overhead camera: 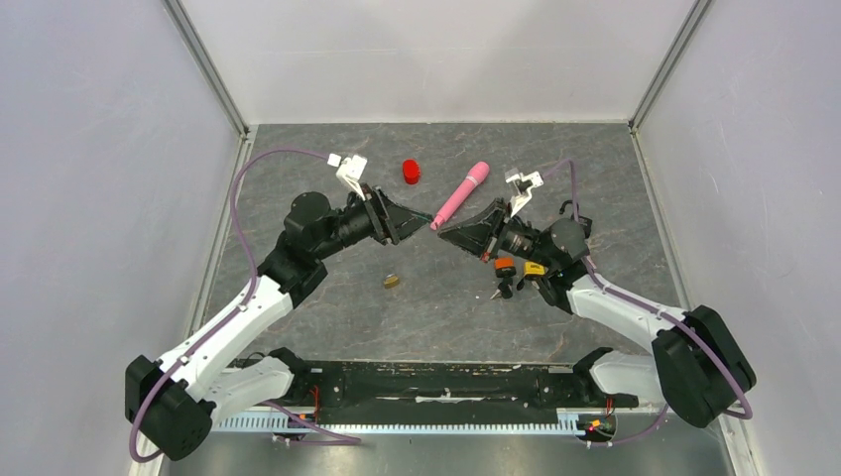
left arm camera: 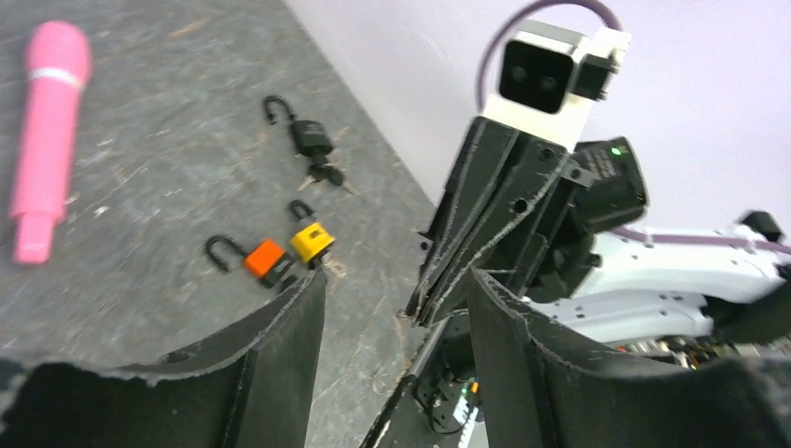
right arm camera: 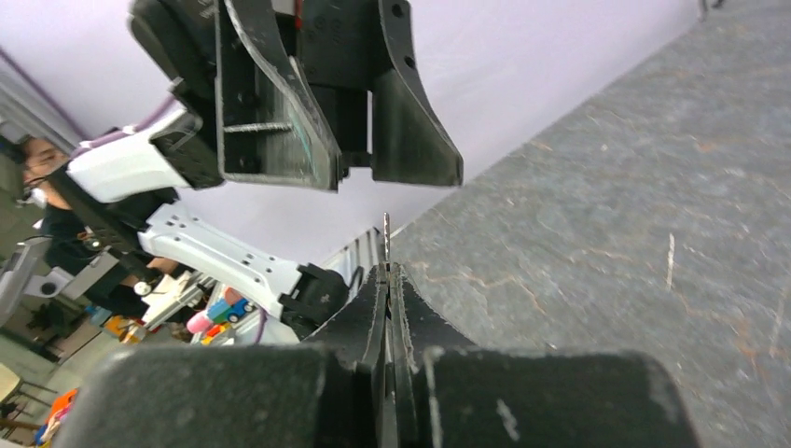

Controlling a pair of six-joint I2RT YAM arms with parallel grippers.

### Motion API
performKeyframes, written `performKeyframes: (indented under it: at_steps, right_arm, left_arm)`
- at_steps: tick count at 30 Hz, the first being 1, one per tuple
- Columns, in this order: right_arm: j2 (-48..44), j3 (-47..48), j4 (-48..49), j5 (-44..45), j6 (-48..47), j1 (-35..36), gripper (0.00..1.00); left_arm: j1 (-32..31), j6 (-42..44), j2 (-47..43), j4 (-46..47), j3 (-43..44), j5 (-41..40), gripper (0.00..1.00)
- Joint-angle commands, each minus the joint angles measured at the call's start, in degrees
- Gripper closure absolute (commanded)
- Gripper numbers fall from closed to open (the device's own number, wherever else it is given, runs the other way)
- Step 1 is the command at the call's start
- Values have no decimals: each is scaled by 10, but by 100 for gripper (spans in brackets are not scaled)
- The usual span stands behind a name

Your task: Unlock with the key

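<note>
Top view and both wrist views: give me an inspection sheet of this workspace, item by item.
Surface: dark grey table, scuffed.
Job's things: key pinched in the right gripper; orange padlock, yellow padlock and black padlock lie on the table; loose keys beside the black one.
Clutter: pink microphone-shaped object, red cylinder, brass item too small to identify.
Grippers: left gripper open, empty, facing the right gripper, which is shut.
Cables: purple cables loop along both arms.
Surroundings: pale walls on three sides; a person beyond the enclosure.
</note>
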Motion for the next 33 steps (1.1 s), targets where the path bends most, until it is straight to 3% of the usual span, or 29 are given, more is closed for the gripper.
performKeyframes:
  at_steps: [1, 6, 19, 33]
  right_arm:
    - [14, 41, 92, -37, 53, -3, 100]
    - [27, 49, 120, -41, 77, -3, 100]
    - [34, 53, 133, -45, 92, -3, 100]
    - [46, 54, 160, -48, 115, -3, 100]
  left_arm:
    - [1, -19, 7, 111, 18, 112, 39]
    - [1, -46, 9, 155, 5, 141, 42]
    - [0, -52, 24, 159, 9, 150, 50]
    - [-4, -57, 35, 174, 15, 170, 67]
